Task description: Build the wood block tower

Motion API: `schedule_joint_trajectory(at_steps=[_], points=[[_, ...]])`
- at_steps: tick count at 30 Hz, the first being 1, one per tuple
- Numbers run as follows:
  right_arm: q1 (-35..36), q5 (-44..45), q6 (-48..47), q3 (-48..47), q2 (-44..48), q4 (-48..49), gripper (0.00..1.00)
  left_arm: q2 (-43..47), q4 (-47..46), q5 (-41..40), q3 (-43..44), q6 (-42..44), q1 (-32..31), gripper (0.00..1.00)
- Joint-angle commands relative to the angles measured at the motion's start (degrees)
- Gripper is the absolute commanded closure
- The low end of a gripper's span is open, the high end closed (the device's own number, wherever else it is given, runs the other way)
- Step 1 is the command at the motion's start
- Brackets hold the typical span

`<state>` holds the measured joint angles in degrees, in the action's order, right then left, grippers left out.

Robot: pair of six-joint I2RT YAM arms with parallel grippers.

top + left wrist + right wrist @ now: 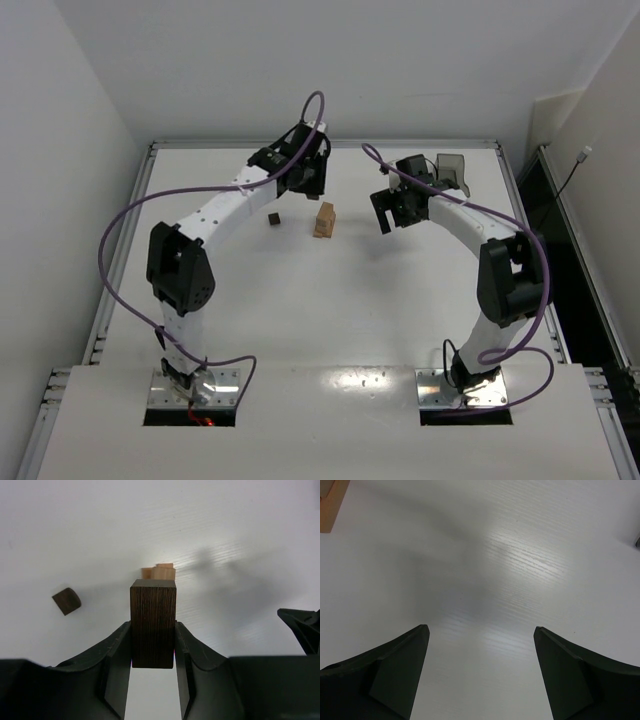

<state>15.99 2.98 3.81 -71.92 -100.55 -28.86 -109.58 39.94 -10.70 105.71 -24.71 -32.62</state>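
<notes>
Block check: my left pincer point(152, 647) is clenched on a dark brown wood block point(153, 612), gripped upright between both fingers, off the white table point(400, 300). The tan tower point(325, 220) stands just beyond it, near the table's middle. A small dark piece point(273, 218) lies loose left of the tower, apart from it. My right pincer point(480, 628) is spread wide and empty, hovering right of the tower. The grey tray point(452, 172) sits behind that arm.
</notes>
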Motion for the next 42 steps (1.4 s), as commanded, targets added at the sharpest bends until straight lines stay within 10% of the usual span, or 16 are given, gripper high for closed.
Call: schedule_joint_trajectory(at_steps=[1, 42], points=[[0.4, 0.4, -0.4, -0.5, 2.5, 1.3, 0.17, -2.6, 0.5, 3.0, 2.3, -0.2, -1.1, 1.00], [-0.2, 0.4, -0.4, -1.0, 1.9, 1.3, 0.12, -12.4, 0.0, 4.4, 6.5, 2.8, -1.1, 1.00]])
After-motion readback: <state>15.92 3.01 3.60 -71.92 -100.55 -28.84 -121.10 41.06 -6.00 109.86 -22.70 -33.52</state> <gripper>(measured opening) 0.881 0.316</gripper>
